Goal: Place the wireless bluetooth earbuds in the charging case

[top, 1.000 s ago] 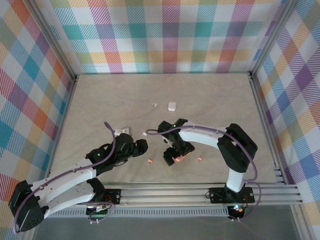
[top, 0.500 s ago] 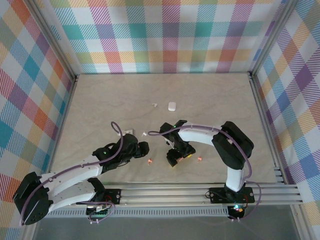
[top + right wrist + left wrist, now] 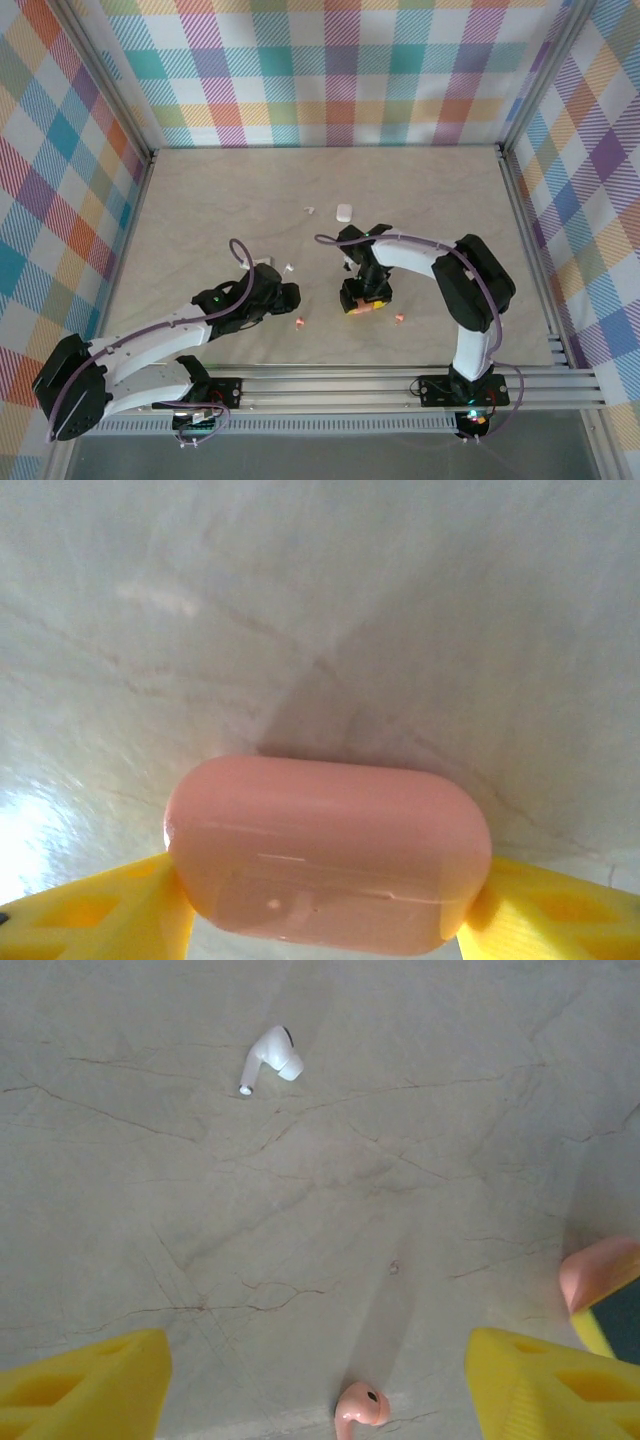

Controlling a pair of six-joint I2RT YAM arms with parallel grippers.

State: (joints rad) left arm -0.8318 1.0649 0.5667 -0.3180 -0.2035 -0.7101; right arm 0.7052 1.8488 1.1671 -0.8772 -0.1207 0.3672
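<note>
My right gripper (image 3: 362, 303) (image 3: 328, 905) is shut on a closed coral-pink charging case (image 3: 328, 850) (image 3: 365, 306), one yellow finger on each end, just above the table. My left gripper (image 3: 289, 296) (image 3: 320, 1390) stands open over the table with its yellow fingertips (image 3: 85, 1380) wide apart. A coral-pink earbud (image 3: 360, 1410) (image 3: 300, 322) lies on the table between them. Further off lies a white earbud (image 3: 272, 1057) (image 3: 289, 267). The pink case's edge (image 3: 598, 1270) shows at the right of the left wrist view. A second pink earbud (image 3: 399, 318) lies right of the right gripper, and another white earbud (image 3: 310, 210) at mid table.
A closed white charging case (image 3: 344, 212) sits at mid table beside the far white earbud. Plaid walls enclose the marbled table (image 3: 220, 200) on three sides, with aluminium rails (image 3: 400, 375) along the near edge.
My right gripper has carried the pink case a little away from the near edge. My left gripper has sunk a little, closer to the table.
</note>
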